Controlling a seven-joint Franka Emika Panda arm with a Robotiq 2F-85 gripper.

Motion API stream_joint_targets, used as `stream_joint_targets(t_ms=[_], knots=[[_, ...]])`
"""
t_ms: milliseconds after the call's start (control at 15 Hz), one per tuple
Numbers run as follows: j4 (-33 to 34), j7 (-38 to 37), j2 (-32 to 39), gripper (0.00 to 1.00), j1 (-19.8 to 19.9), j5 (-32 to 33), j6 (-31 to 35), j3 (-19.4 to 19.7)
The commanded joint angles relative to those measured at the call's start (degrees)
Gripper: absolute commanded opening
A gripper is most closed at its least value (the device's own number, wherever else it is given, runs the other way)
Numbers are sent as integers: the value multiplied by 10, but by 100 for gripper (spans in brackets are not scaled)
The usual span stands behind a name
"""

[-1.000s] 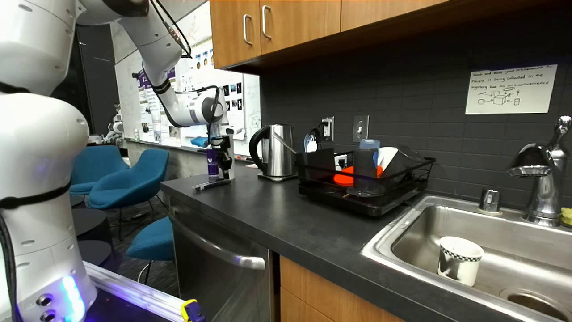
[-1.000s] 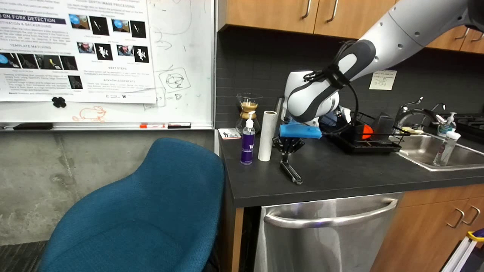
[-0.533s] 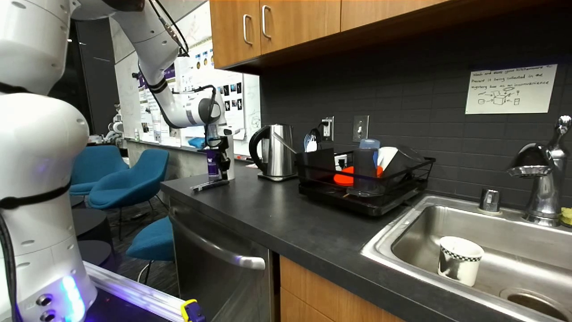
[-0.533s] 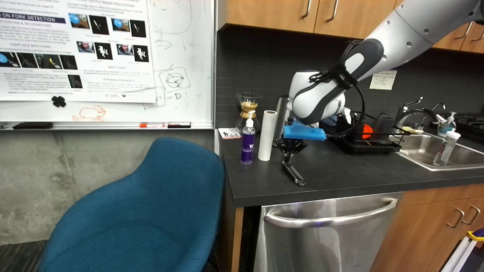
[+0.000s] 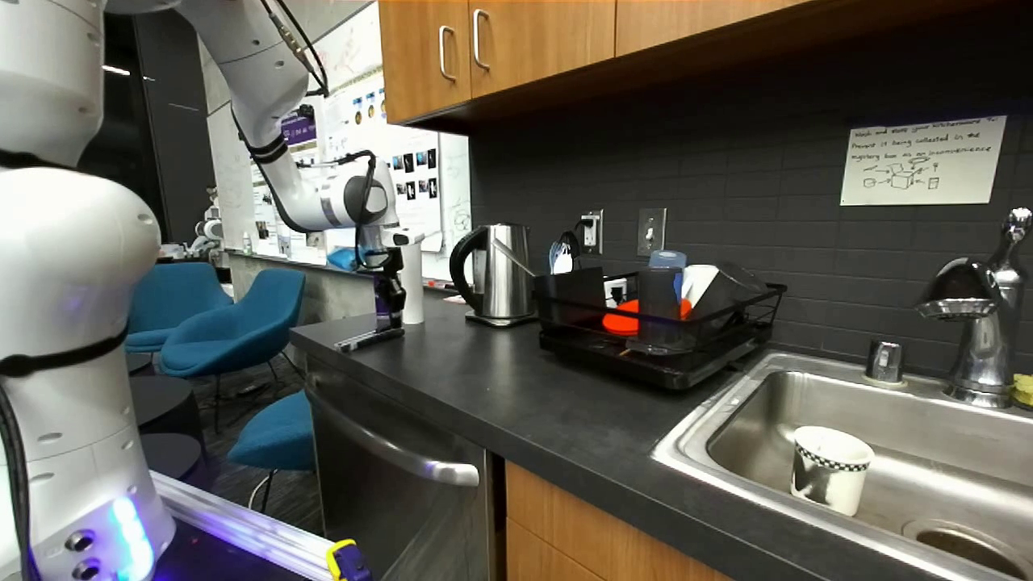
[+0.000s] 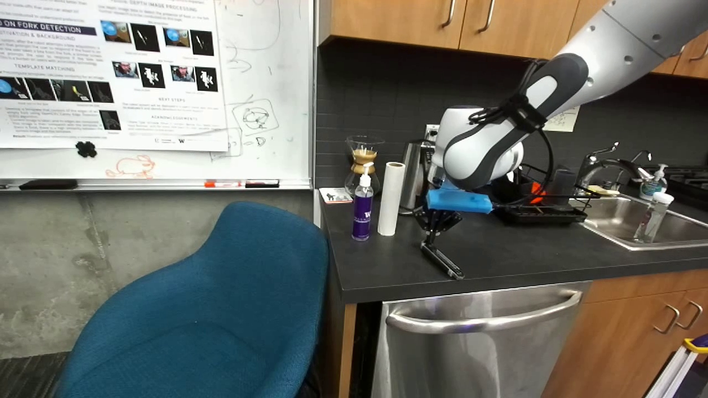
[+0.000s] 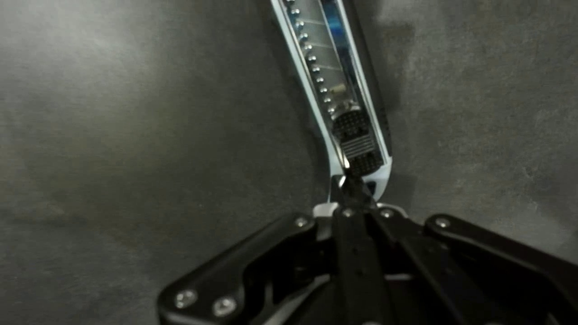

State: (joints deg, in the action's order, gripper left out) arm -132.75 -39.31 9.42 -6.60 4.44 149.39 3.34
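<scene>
wrist view, left to right: the dark grey table (image 7: 135, 180) spreads first, then comes the box cutter (image 7: 345, 97), lying on it and slanting from upper left to lower right, its upper end cut off by the frame. its left side is a pale, thin rail edged with small shiny bumps; the middle is a dull grey strip crossed by fine score lines, with a bluish gleam beside it; the right side has another bright rail and a dark outer flank. lower down sits a black, dimpled slider with pale ridges across its middle, and the casing narrows to a whitish end with a small dark hole. the black hand (image 7: 354, 198) is clenched, its fingers together and touching that end; whether any of the cutter is pinched between them cannot be told. in an exterior view, again from the left, stand a blue chair (image 6: 221, 293), a purple pump bottle (image 6: 362, 213), an upright white roll (image 6: 391, 199) and, behind it, a metal kettle (image 6: 412, 177); then the hand points down, with the cutter at its tip, a slim dark bar reaching toward the table's front edge. farther right are a black dish rack (image 6: 545, 215) and a steel sink (image 6: 608, 221), both well apart from the cutter.
</scene>
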Motion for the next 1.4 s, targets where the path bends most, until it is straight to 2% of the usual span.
stream_joint_targets(t_ms=[0, 733, 1333], knots=[[-62, -7, -39, 0, 3, 10, 5, -4], [-131, -5, -80, 0, 14, 6, 2, -19], [-140, -84, -95, 0, 15, 23, 67, -23]])
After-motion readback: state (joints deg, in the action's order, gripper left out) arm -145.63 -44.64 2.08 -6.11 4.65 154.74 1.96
